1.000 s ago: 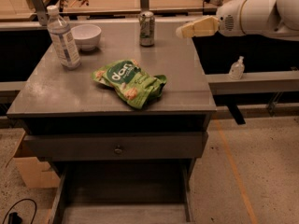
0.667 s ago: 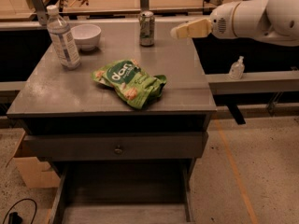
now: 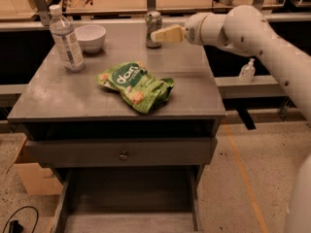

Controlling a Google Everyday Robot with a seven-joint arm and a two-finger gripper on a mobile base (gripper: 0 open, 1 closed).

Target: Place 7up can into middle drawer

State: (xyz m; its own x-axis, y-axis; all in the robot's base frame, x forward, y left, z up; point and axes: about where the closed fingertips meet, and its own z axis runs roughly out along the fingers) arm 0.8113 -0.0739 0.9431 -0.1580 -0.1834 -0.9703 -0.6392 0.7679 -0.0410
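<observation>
The 7up can [image 3: 153, 27] stands upright at the back of the grey cabinet top [image 3: 194, 81], right of centre. My gripper [image 3: 158, 35] reaches in from the right at can height, and its beige tip overlaps the can's right side. I cannot tell whether it touches the can. The middle drawer [image 3: 129, 193] is pulled out below, low in the view, with a bare grey floor and nothing in it.
A green snack bag [image 3: 136, 85] lies mid-top. A clear plastic bottle [image 3: 66, 39] and a white bowl [image 3: 90, 36] stand at the back left. A shut drawer front with a round knob [image 3: 124, 155] sits above the open drawer. A cardboard box [image 3: 29, 174] is on the floor at left.
My arm and gripper have moved left along the back of the top, from well right of the can to right beside it. The can and the other things have not moved.
</observation>
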